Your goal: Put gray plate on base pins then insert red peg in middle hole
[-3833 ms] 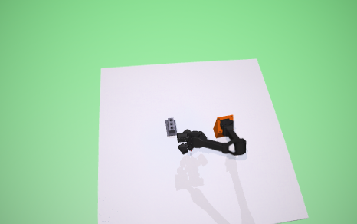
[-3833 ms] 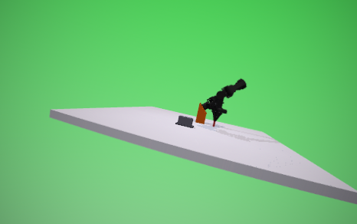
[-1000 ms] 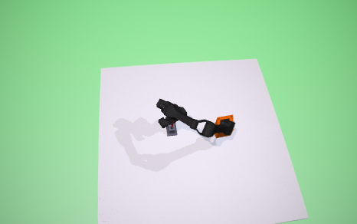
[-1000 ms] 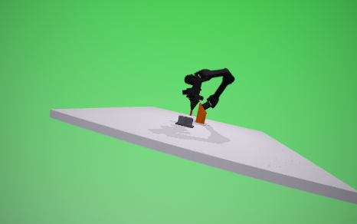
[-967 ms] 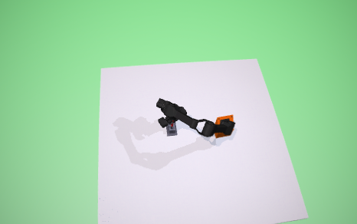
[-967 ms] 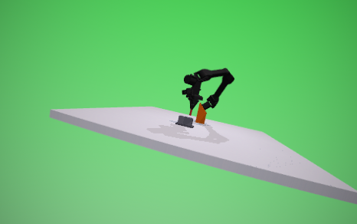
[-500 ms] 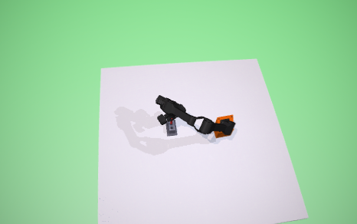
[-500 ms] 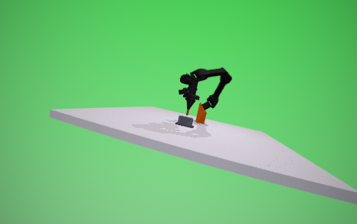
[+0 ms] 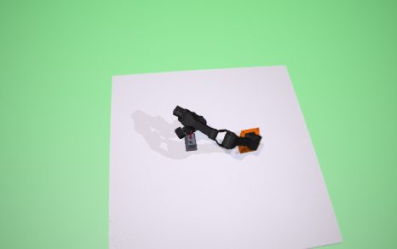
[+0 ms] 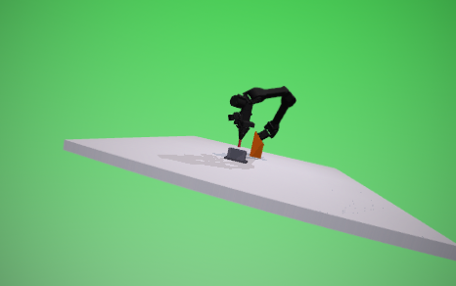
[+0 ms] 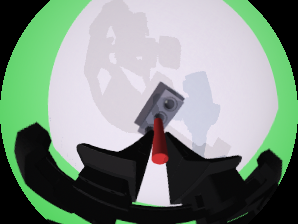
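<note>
The gray plate (image 9: 192, 147) (image 10: 237, 154) (image 11: 161, 106) lies flat on the dark gray base (image 10: 228, 158), whose edge shows below it. In the wrist view its far hole is open and a dark spot fills it; the near hole is partly hidden by a finger. My gripper (image 9: 190, 132) (image 10: 240, 139) (image 11: 159, 135) is shut on the red peg (image 9: 190, 136) (image 10: 240, 144) (image 11: 159, 147) and holds it roughly upright over the plate. In the wrist view the peg's far end overlaps the middle hole. Whether its tip has entered the hole I cannot tell.
An orange plate-like block (image 9: 243, 147) (image 10: 256, 150) stands at the arm's base. The arm reaches over from it to the plate. The white table top (image 9: 179, 205) (image 10: 294, 178) bears the arm's shadow around the base.
</note>
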`<state>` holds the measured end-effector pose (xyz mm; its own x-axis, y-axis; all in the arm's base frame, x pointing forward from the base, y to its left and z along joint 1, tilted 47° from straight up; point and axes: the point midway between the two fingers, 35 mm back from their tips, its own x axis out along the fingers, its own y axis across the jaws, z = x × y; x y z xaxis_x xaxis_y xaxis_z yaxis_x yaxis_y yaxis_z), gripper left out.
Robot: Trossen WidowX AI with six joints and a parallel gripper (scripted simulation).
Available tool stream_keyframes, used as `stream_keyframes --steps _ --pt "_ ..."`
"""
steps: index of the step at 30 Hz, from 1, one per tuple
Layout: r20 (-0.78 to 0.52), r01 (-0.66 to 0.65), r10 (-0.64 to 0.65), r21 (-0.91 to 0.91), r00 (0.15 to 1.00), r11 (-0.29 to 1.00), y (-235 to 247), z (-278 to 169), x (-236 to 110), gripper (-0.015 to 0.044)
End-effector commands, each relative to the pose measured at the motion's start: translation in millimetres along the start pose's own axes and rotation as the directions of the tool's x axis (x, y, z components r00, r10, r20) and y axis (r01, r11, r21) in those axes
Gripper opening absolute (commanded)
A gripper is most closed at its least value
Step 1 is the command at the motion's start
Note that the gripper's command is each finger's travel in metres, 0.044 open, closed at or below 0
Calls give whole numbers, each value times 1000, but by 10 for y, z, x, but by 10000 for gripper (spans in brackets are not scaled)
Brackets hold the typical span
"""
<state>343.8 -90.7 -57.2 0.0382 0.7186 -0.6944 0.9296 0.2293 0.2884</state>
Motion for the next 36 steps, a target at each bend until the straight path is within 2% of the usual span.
stream_keyframes --steps 1,36 --pt "1 6 -6 -3 1000 1000 -11 3 -1 0" --pt "0 0 0 0 1000 1000 -34 15 -4 0"
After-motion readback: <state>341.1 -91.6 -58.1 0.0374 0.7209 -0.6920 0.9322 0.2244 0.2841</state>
